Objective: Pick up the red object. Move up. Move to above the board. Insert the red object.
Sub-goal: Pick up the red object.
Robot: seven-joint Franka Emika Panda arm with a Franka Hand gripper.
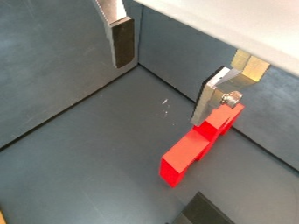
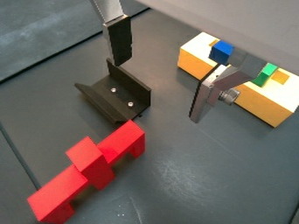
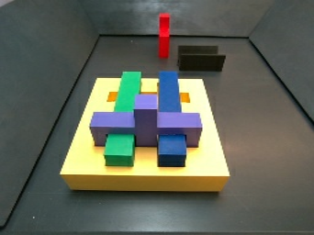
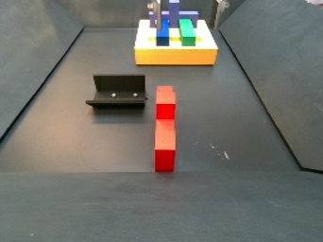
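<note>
The red object (image 4: 164, 128) is a long stepped bar lying flat on the dark floor. It shows in both wrist views (image 1: 193, 149) (image 2: 93, 166) and far back in a side view (image 3: 163, 35). The yellow board (image 3: 147, 170) carries purple, blue and green pieces and also shows in a side view (image 4: 177, 52) and a wrist view (image 2: 251, 92). My gripper (image 2: 163, 70) hangs open and empty above the floor beside the red object, on the side away from the fixture. Nothing is between its fingers (image 1: 121, 39). I can make the gripper out at the top edge of one side view.
The fixture (image 4: 117, 91) stands on the floor beside the red object; it also shows in a wrist view (image 2: 114, 96) and a side view (image 3: 200, 58). Dark walls enclose the floor on all sides.
</note>
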